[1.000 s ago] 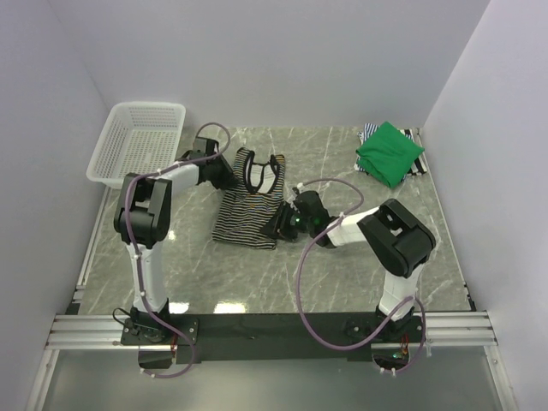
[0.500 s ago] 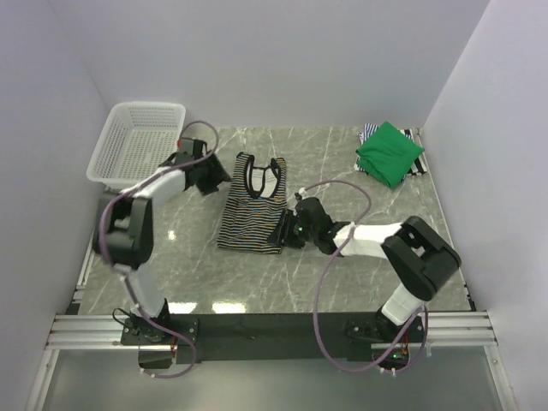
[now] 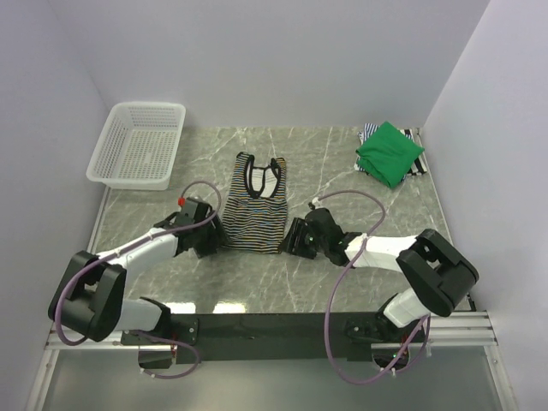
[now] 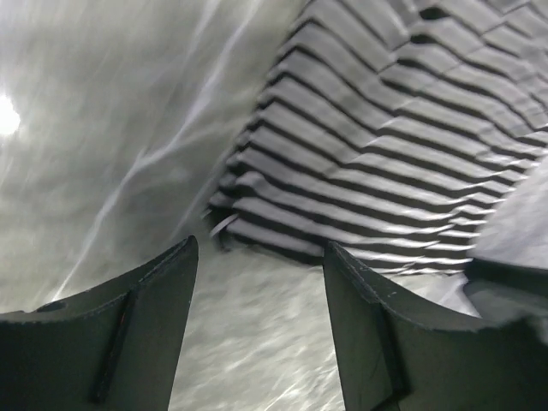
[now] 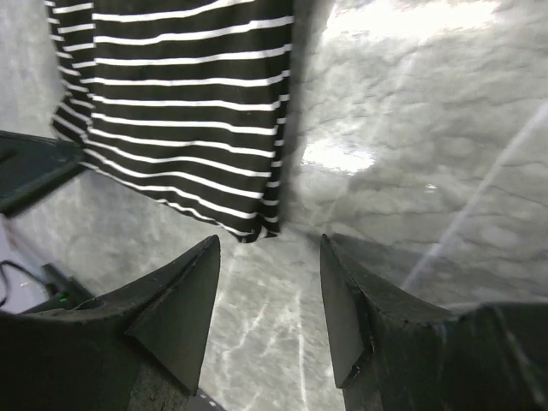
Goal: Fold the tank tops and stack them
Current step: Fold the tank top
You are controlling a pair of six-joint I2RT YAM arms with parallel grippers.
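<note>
The striped tank top [image 3: 254, 205] lies flat at the middle of the counter [image 3: 334, 163], its lower hem corners just ahead of the left fingers [image 4: 128, 330] and right fingers [image 5: 175, 312], both pairs spread wide and holding nothing.

Black-and-white striped tank top [image 3: 255, 205]: spread flat, single layer, middle of the table [image 3: 325, 163]. Straps and black-trimmed neckline point to the far edge, hem to the near edge, hem corners a little wavy.

Bright green tank top [image 3: 390, 152]: folded into a compact bundle, far right corner.

Beneath it lies a finely striped top [image 3: 367, 132], probably blue-and-white, with only its edges showing.
</note>
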